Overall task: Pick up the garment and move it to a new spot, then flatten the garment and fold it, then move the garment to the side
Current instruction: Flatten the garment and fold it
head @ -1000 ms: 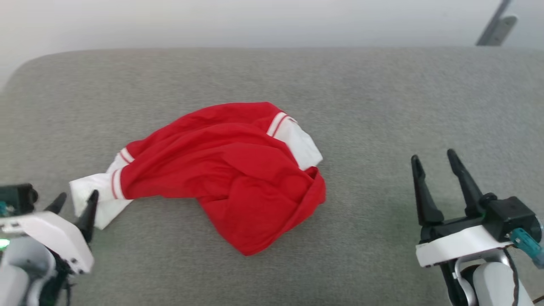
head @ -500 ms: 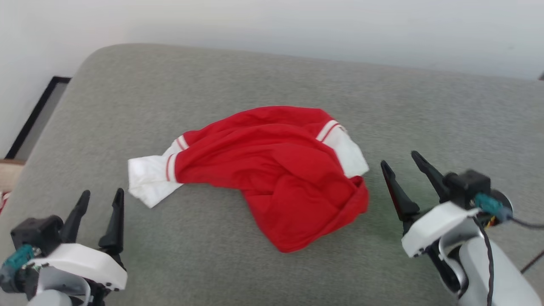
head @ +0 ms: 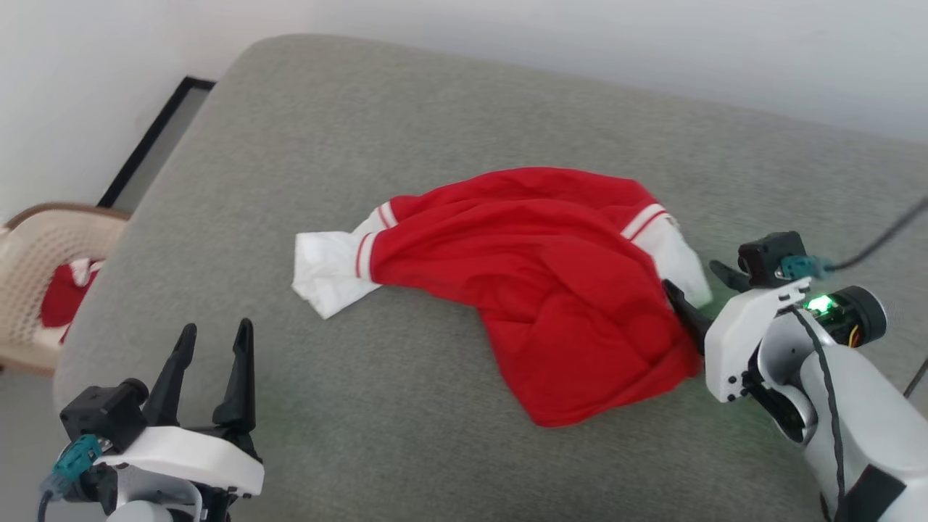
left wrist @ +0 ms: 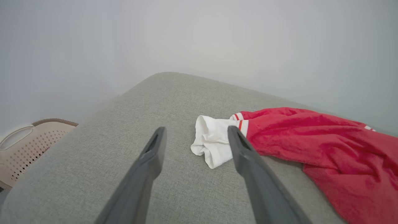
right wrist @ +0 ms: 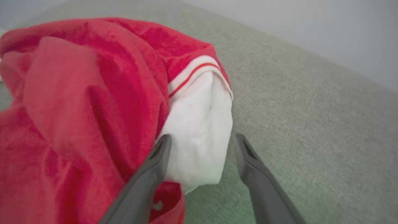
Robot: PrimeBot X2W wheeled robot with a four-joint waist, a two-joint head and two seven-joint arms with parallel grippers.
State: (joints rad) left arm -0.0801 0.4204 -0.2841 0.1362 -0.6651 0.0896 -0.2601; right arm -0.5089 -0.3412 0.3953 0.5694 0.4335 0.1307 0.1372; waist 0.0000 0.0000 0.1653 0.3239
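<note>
Head view: crumpled garment [head: 551, 268], left pincer [head: 217, 326] spread, right pincer [head: 692, 281] spread astride its white sleeve [head: 680, 250].

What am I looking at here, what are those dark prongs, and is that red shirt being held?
It is a two-armed robot on wheels. The wide picture comes from a camera on its head. The other two come from cameras on its wrists, looking along each arm's own dark fingers. A crumpled red garment lies on a grey cushioned surface. The left end effector is open and apart from the cloth. The right end effector is open with a white sleeve between its fingers, not closed on it. Nothing is held.
</note>
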